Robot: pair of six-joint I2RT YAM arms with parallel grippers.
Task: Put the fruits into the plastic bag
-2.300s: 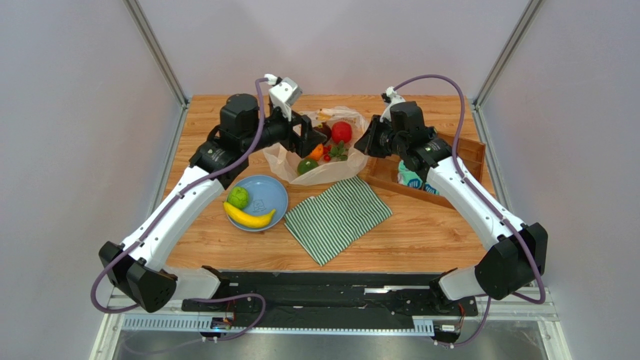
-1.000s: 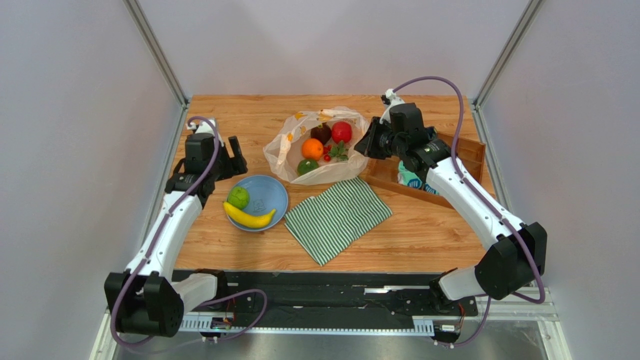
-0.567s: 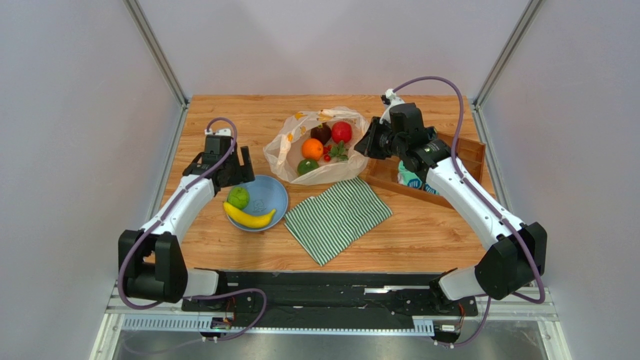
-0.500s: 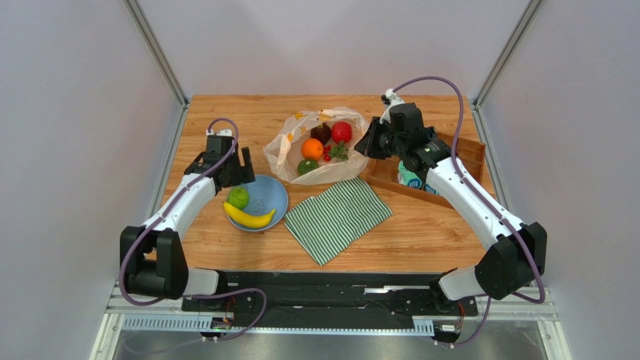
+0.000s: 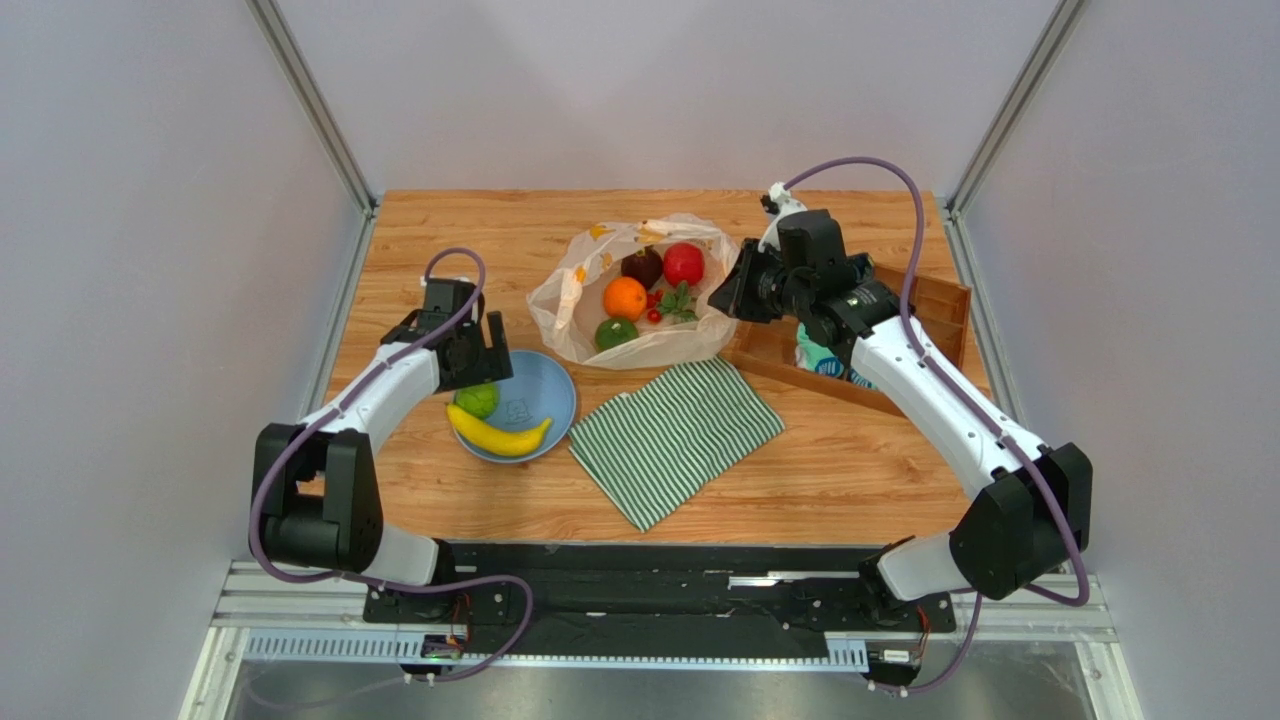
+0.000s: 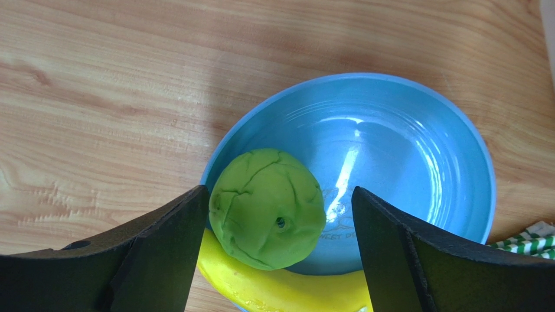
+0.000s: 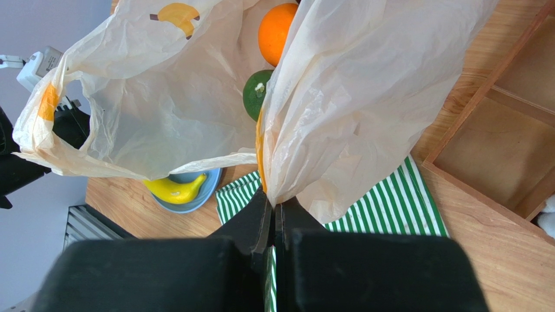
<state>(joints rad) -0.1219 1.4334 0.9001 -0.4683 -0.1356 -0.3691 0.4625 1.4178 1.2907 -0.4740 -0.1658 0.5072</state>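
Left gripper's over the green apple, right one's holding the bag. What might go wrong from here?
1. The green apple rests against the banana near the rim of the blue plate; as the open left gripper closes, a finger may catch the rim or shove the banana.
2. The right gripper pinches only a thin fold of the plastic bag; if it slips, the mouth may sag shut.

You have the plate (image 5: 544,393) at the table's (image 5: 451,225) left, the apple (image 5: 476,401) on it just behind the banana (image 5: 504,437). The cloth (image 5: 676,432) lies right of the plate. The bag (image 5: 579,300) sits behind both with more fruit (image 5: 625,297) inside, and the tray (image 5: 935,300) is on its right.
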